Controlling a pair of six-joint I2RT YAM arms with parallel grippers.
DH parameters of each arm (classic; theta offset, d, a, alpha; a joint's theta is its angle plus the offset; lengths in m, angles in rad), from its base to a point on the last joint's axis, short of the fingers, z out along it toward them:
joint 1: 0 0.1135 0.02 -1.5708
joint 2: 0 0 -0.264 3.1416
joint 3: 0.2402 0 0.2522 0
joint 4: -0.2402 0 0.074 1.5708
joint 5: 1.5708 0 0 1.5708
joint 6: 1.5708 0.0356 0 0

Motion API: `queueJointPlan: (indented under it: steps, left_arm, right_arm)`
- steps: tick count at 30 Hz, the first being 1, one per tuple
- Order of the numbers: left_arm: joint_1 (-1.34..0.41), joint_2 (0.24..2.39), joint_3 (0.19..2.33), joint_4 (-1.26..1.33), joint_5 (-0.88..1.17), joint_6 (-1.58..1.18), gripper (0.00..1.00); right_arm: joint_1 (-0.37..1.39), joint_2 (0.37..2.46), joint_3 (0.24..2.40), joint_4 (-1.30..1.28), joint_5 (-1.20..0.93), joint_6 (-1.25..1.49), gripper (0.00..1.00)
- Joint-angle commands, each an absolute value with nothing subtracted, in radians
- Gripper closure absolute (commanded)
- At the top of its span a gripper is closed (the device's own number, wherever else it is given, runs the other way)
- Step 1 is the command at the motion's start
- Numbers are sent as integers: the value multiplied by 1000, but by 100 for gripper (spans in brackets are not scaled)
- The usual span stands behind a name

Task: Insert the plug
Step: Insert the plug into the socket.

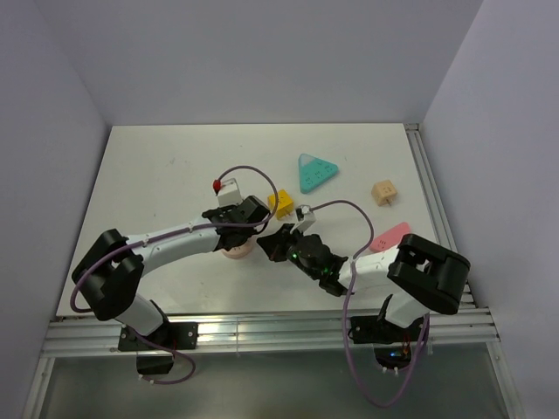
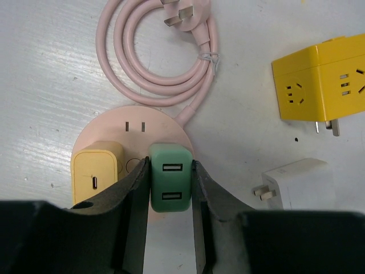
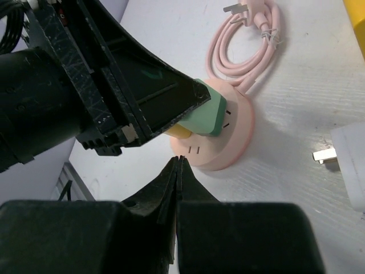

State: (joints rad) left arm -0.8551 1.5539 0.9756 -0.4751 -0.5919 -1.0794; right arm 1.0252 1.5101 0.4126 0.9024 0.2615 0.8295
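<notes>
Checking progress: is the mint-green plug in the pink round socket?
Cannot tell: left gripper holds mint-green plastic plug against pink round hub, prongs hidden.

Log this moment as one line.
left gripper: shut on plug | plug: on round pink socket, beside yellow charger | right gripper: shut, empty, beside socket | seating: cannot tell

In the left wrist view we see the plug on the round socket base, just right of another charger also on it, with the coiled cable behind the base, the cube socket further right, and the block adapter right and nearer.
</notes>
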Motion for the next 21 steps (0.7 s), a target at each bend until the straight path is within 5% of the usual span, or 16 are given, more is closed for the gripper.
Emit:
queueJointPlan:
  steps: [1, 21]
  left_arm:
    - [-899, 1640, 922, -580, -449, -1135, 100]
    - [-910, 1634, 920, -614, -437, -1121, 100]
  right_arm:
    - [1034, 1528, 426, 980, 262, 844, 100]
    - [1042, 1614, 465, 1023, 229, 882, 100]
